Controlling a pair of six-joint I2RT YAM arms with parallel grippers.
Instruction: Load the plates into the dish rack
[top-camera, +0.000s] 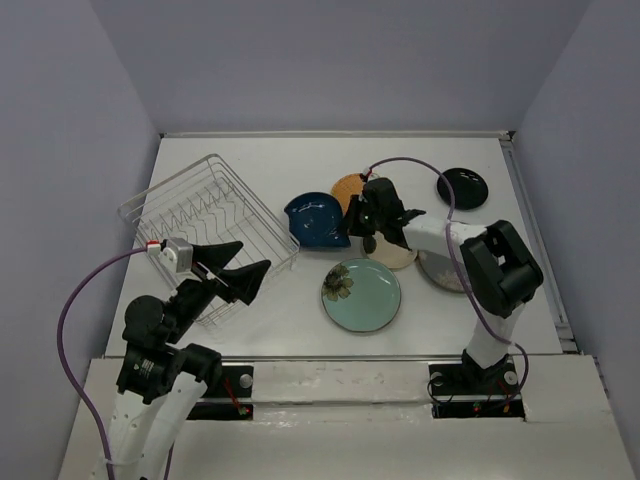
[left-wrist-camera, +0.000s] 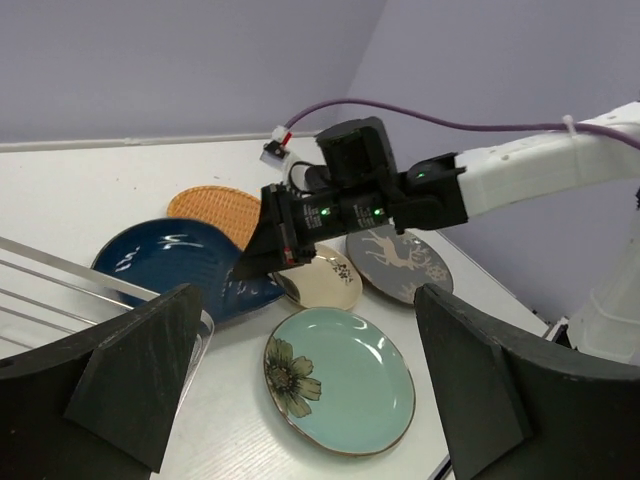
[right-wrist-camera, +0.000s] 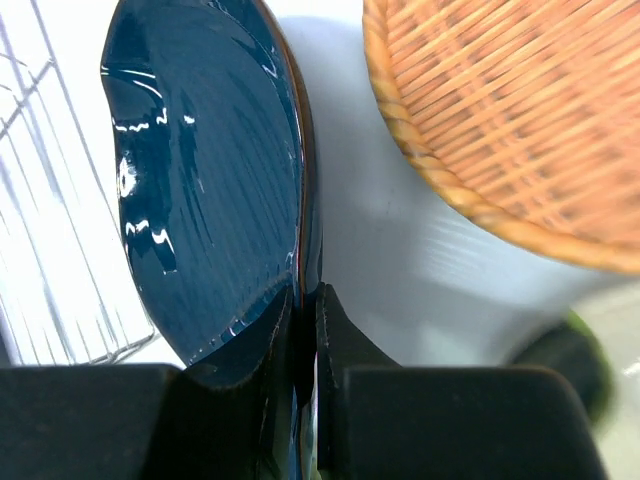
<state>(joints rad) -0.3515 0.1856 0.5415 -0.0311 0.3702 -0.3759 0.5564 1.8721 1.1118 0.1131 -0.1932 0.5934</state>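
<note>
While lilac walls enclose the white surface, the right hand pinches the dark blue plate mid-frame. Lower left, the left hand gapes empty

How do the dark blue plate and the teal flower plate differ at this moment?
The dark blue plate is teardrop-shaped; the teal flower plate is round with a flower near its edge. The right pincer clamps the blue plate's rim; the teal one lies free. Both are outside the dish rack.

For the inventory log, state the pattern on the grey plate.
A pale deer motif on the grey plate, clearest in the left wrist view.
</note>
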